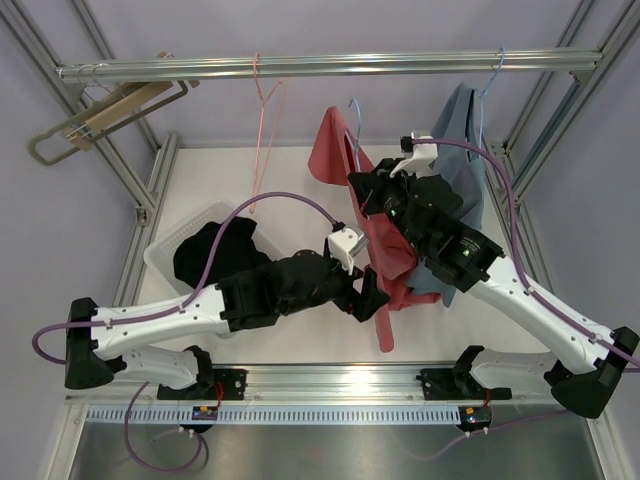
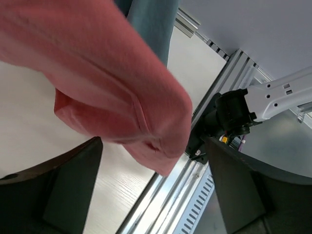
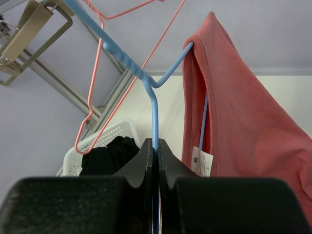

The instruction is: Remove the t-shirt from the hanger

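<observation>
Found red t-shirt (image 1: 385,255) hung on blue hanger (image 3: 154,112), grey shirt (image 1: 462,130) crowding at 2 o'clock, basket (image 1: 165,250) at 9. Saw right gripper (image 3: 156,146) clamping the hanger, left gripper (image 2: 151,146) spread wide at the hem. Could not read white tag (image 3: 201,161).

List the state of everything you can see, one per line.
red t-shirt, partly off, one shoulder on hanger
blue hanger, off the rail, clamped
right gripper, shut on blue hanger
left gripper, open at t-shirt's hem
pink hanger, empty, on rail
basket, holding black garment
</observation>
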Controlling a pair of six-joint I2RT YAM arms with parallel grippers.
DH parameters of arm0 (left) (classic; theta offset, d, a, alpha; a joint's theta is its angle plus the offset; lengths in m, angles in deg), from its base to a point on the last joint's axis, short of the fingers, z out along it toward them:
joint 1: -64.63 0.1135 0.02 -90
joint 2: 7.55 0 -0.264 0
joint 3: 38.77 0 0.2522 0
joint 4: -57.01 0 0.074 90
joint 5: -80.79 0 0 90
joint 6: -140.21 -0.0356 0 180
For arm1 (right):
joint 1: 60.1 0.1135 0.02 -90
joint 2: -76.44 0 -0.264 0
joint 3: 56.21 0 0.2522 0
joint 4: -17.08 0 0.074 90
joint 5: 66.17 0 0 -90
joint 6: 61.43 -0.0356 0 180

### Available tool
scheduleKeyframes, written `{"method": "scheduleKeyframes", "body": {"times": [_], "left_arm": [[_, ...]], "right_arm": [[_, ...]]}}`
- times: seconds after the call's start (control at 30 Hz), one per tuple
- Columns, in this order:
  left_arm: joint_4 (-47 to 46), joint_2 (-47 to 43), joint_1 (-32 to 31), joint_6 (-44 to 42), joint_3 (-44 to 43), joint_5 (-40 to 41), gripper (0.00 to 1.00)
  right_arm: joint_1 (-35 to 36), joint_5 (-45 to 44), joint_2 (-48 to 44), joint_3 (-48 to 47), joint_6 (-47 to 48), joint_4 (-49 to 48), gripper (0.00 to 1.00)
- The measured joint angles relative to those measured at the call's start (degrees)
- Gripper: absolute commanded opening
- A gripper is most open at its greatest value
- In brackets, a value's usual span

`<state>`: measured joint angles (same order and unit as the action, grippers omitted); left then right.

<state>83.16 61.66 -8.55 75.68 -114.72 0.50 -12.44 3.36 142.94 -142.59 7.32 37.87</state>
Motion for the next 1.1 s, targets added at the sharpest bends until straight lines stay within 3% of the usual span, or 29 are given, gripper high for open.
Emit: {"method": "scheduleKeyframes", "body": {"times": [0.03,0.07,0.17,0.2,0.3,0.57,0.9,1.1], "left_arm": [[-0.4,0.3,0.0,0.0,-0.2,0.0,0.71],[-0.8,0.6,0.0,0.1,-0.4,0.0,0.55],[-2.0,1.4,-0.1,-0.1,-0.5,0.2,0.35],[-2.2,1.7,-0.2,-0.1,-0.5,0.2,0.22],[-2.7,2.2,-0.6,0.1,-0.6,0.7,0.00],[-3.7,2.1,-5.2,0.1,0.0,1.3,0.00],[-6.5,0.2,-9.2,3.5,10.1,2.4,0.00],[-3.9,-2.8,-10.3,3.7,12.0,6.8,0.00]], "right_arm": [[0.4,0.0,0.0,0.0,0.0,0.0,0.00],[0.7,0.0,0.0,0.0,0.0,0.0,0.00],[1.4,0.0,-0.1,0.0,0.1,-0.1,0.00],[1.4,0.0,-0.2,0.0,0.1,-0.2,0.00],[1.4,0.0,-1.1,0.0,0.5,-0.3,0.00],[1.5,-1.3,-0.2,-2.0,3.1,-3.1,0.00],[1.6,-2.4,12.6,-17.1,7.0,-5.6,0.00],[1.6,2.3,6.4,-14.1,5.7,-2.8,0.00]]}}
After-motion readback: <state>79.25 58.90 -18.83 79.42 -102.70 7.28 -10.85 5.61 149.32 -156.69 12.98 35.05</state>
